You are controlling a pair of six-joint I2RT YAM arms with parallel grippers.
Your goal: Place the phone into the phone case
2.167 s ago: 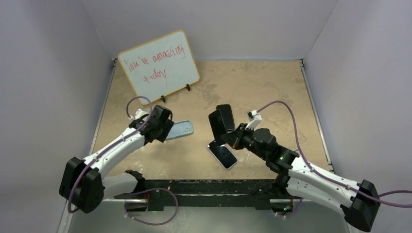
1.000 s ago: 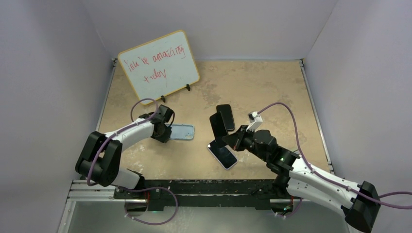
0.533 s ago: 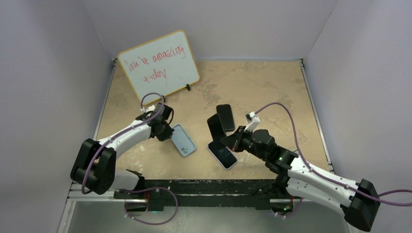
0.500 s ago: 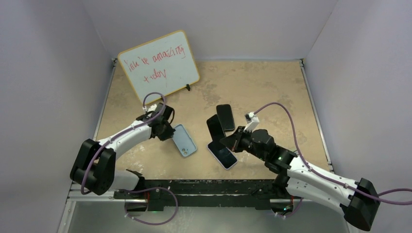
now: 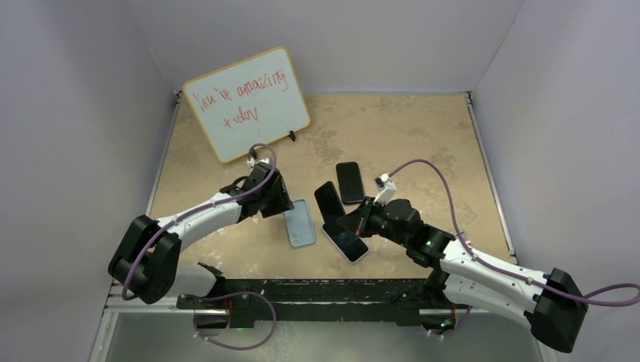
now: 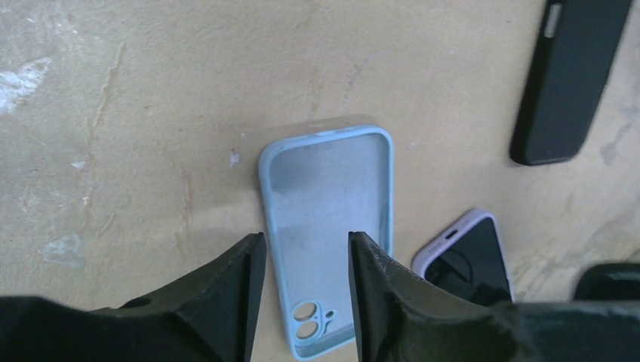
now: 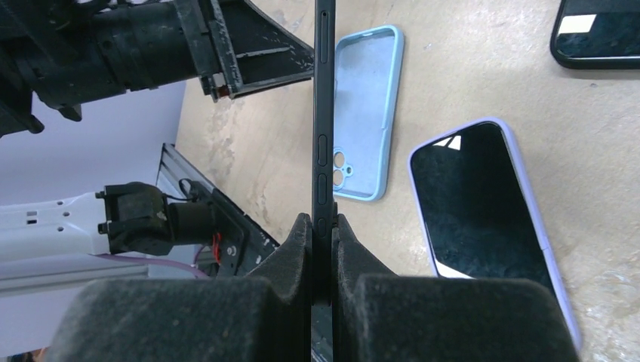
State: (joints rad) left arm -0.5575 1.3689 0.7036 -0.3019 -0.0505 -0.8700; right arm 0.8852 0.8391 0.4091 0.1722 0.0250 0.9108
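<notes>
The light blue phone case (image 5: 302, 225) lies flat on the table, open side up, and also shows in the left wrist view (image 6: 328, 204) and the right wrist view (image 7: 367, 98). My left gripper (image 5: 284, 207) (image 6: 302, 253) is open, its fingers spread just above the case's back end. My right gripper (image 5: 355, 221) (image 7: 323, 226) is shut on a black phone (image 5: 328, 201) (image 7: 324, 105) and holds it tilted above the table, just right of the case.
A phone in a lilac case (image 5: 346, 240) (image 7: 483, 204) lies screen up under my right gripper. Another black phone (image 5: 349, 182) (image 6: 570, 83) lies behind it. A whiteboard (image 5: 247, 102) stands at the back left. Walls close in three sides.
My left gripper has brought the blue case rightward and turned it lengthwise, close to the lilac phone. My right gripper has shifted slightly left and lowered with the black phone.
</notes>
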